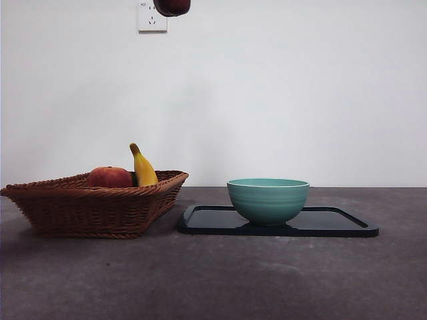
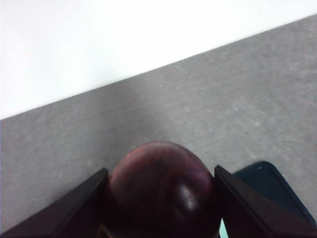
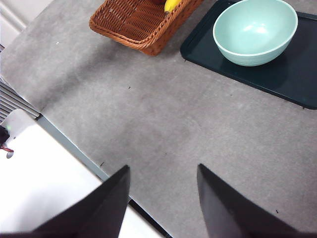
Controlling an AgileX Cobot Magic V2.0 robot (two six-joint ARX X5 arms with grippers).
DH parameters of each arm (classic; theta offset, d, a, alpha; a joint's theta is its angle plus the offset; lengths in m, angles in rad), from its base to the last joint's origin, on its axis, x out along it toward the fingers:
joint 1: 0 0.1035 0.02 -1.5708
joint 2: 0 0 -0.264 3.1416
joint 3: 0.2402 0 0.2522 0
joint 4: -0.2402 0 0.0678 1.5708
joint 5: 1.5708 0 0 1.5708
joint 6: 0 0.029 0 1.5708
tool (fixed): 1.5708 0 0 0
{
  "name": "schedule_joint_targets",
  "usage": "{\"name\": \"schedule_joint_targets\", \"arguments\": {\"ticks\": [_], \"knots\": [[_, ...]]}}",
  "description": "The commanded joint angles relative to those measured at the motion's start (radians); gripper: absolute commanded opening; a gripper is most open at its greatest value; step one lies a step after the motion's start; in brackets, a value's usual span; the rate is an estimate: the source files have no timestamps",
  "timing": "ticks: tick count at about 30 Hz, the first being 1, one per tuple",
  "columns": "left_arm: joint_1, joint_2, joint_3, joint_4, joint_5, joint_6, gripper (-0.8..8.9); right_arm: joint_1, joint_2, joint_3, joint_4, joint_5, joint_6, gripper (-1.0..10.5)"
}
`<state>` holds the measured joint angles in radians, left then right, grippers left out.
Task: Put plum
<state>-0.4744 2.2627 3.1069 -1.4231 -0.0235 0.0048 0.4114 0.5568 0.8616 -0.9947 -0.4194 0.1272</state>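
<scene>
The dark maroon plum (image 2: 161, 191) sits squeezed between the two black jaws of my left gripper (image 2: 161, 198), which is shut on it. In the front view the plum (image 1: 172, 7) hangs at the very top edge, high above the right end of the basket. The arm holding it is out of that picture. My right gripper (image 3: 163, 173) is open with nothing between its jaws, high over the near part of the table.
A wicker basket (image 1: 93, 203) at the left holds a red-orange fruit (image 1: 110, 177) and a banana (image 1: 143, 168). A teal bowl (image 1: 268, 199) stands on a dark tray (image 1: 333, 223) at the right. A corner of the tray (image 2: 270, 186) shows below the plum.
</scene>
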Motion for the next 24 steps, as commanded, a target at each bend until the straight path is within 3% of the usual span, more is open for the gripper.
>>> {"name": "schedule_joint_targets", "arguments": {"ticks": [1,24], "knots": [[-0.008,0.006,-0.005,-0.058,0.003,-0.01,2.71,0.005,0.003,0.024,0.009,-0.003,-0.012,2.2],[0.011,0.006,-0.357,-0.059,0.003,-0.018,2.7,0.005,0.003,0.029,0.002,-0.003,-0.011,2.2]]}}
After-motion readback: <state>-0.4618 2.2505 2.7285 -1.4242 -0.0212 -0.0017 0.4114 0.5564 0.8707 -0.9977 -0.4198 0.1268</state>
